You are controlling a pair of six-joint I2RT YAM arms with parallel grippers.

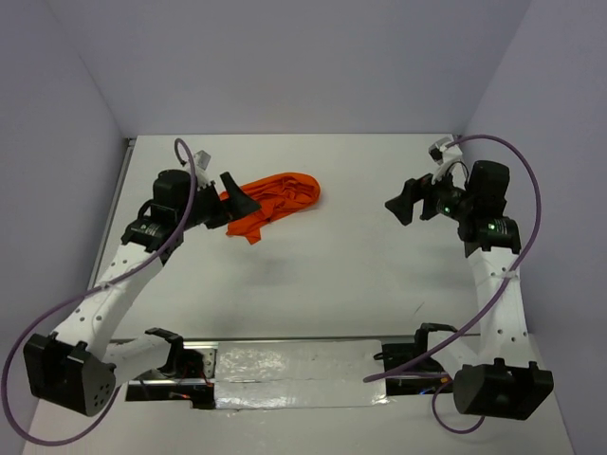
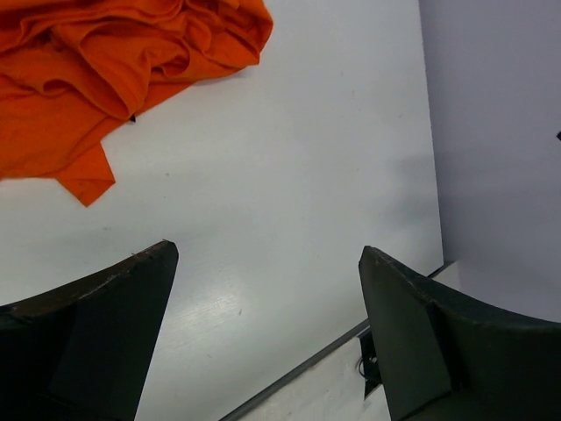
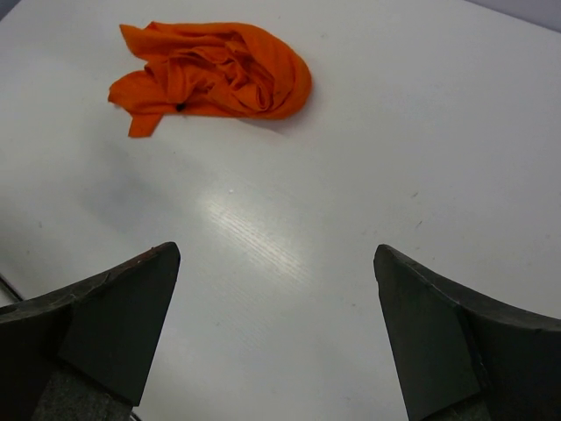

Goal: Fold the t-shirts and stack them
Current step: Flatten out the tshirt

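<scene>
Soft, creased orange cloth t-shirt (image 1: 275,201) on a smooth, faintly glossy white table (image 1: 341,275).

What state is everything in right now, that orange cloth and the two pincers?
t-shirt: crumpled in a heap on the table, not folded, not held.
left pincer: open, empty, close to the t-shirt but not gripping it.
right pincer: open, empty, well away from the t-shirt.
</scene>
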